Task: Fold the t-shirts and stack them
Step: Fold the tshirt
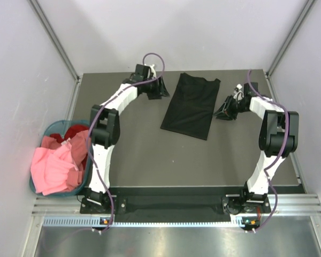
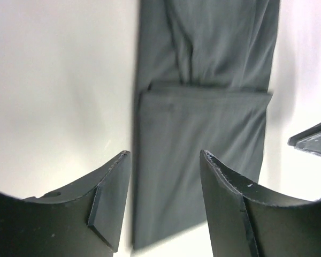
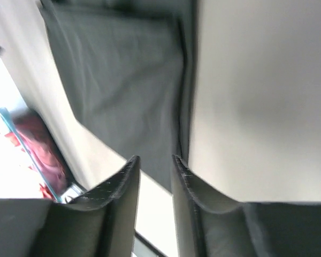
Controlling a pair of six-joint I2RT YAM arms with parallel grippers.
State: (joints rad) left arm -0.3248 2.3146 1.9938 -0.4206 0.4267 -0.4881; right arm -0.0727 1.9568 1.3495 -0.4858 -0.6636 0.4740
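The plain black short-sleeved fabric t-shirt (image 1: 190, 104) lies flat on the far middle of the dark grey surface (image 1: 166, 160). It is folded into a long narrow panel, its collar end toward the far edge and its hem slanting toward the near left. In the left wrist view a crosswise fold edge runs over the cloth (image 2: 203, 123).

The left tool (image 1: 159, 90) sits just beside the shirt's far left edge. Its fingers stand wide apart and hold nothing, and the dark cloth shows between them (image 2: 165, 155). The right tool (image 1: 223, 113) is near the shirt's right edge but apart from it. Its fingers are only a narrow slit apart and grip nothing (image 3: 156, 158).

Well to the left, off the surface's edge, stands a round teal plastic basket (image 1: 53, 127). A crumpled pink fabric shirt (image 1: 53, 168) spills over its near rim, and a red fabric shirt (image 1: 75, 131) lies deeper inside.
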